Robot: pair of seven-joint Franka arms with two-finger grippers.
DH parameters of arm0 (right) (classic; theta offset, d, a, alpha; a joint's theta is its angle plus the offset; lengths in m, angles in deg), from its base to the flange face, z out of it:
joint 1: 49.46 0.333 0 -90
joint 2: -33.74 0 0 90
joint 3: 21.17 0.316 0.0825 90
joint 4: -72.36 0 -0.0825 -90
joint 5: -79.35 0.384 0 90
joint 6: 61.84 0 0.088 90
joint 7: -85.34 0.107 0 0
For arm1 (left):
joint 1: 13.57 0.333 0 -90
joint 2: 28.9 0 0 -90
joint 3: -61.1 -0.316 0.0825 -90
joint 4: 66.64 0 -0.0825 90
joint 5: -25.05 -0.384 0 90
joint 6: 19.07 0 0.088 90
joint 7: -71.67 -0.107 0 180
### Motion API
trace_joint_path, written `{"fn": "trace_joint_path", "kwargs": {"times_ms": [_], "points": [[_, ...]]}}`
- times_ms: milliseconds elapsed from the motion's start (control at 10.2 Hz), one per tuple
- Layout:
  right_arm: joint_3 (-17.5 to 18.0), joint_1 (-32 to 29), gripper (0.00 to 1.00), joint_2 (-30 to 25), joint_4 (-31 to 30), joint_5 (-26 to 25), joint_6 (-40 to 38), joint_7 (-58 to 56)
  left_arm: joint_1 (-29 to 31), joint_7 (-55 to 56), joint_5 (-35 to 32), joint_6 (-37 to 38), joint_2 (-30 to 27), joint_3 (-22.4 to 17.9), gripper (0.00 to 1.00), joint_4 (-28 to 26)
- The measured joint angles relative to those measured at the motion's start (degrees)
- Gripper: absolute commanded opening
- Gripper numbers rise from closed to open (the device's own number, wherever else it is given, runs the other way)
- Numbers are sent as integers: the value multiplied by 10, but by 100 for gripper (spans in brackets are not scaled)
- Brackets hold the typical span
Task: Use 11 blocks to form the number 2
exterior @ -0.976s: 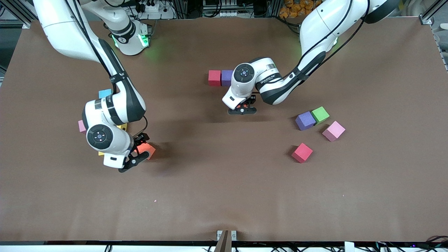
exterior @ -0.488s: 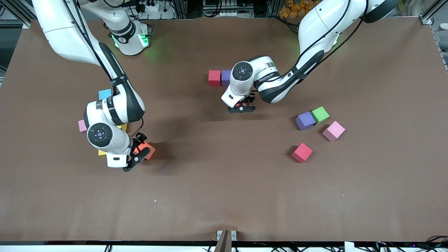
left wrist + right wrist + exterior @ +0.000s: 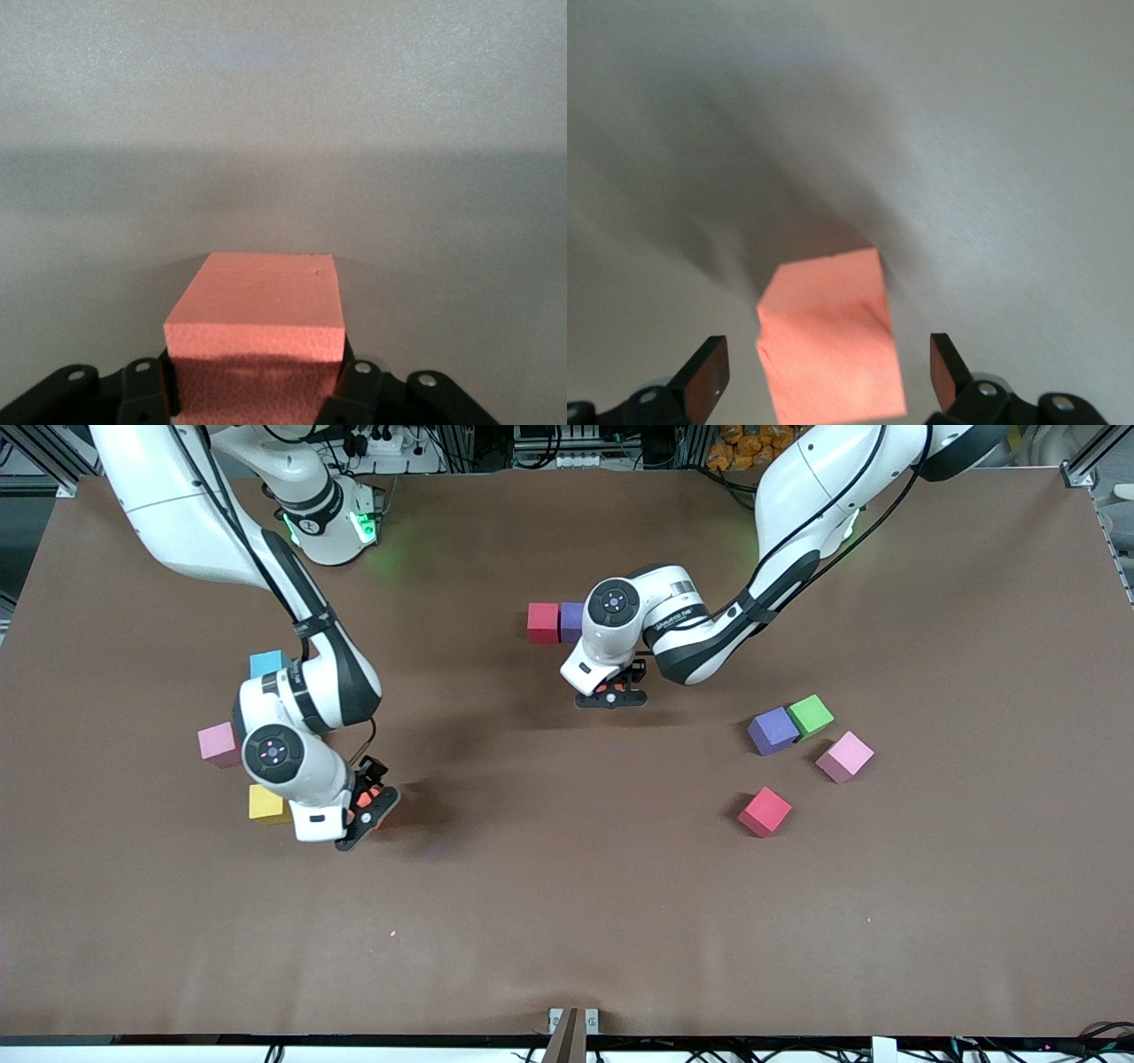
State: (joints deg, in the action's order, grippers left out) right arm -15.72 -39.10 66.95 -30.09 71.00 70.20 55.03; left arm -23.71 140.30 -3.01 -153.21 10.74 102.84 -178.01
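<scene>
Digit barely begun. Only two small matte foam cubes are set, a red one (image 3: 543,622) touching a purple one (image 3: 573,621), side by side on the brown table (image 3: 567,921). I take this as the start of the top row of the number 2.

Left gripper (image 3: 611,693): jaws clamped on the sides of an orange foam cube (image 3: 255,310), which sits square between them. It hangs low over bare mat close by the purple cube. I judge this cube is meant as the row's third. I cannot tell if it touches the table.

Right gripper (image 3: 368,815): jaws spread wide and holding nothing. Its fingers (image 3: 709,372) stand either side of a second orange foam cube (image 3: 828,345), with gaps on both sides. That cube rests on the table toward the right arm's end. The straddle reads as a set-up for a grasp, though the cube lies slightly skewed to the jaws, so closing may twist it.

Spare stock near the right arm:
- light blue cube (image 3: 266,662)
- pink cube (image 3: 217,742)
- yellow cube (image 3: 266,803)

Toward the left arm's end:
- purple cube (image 3: 772,730), touching a green cube (image 3: 811,715)
- pink cube (image 3: 844,755)
- red cube (image 3: 765,811), nearest the front camera
</scene>
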Motion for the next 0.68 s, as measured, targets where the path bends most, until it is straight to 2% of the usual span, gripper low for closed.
{"fn": "trace_joint_path", "kwargs": {"times_ms": [195, 293, 390, 683], "points": [[1, 0, 100, 0, -15, -1, 26, -22, 0, 0, 0, 4, 0, 1, 43, 0], [1, -2, 100, 0, -18, -1, 32, -29, 0, 0, 0, 10, -1, 1, 65, -1], [0, -4, 100, 0, -21, -1, 33, -32, -1, 0, 0, 14, -2, 1, 100, -1], [0, -5, 100, 0, -33, -1, 37, -35, -1, 1, 0, 20, -1, -3, 100, -7]]}}
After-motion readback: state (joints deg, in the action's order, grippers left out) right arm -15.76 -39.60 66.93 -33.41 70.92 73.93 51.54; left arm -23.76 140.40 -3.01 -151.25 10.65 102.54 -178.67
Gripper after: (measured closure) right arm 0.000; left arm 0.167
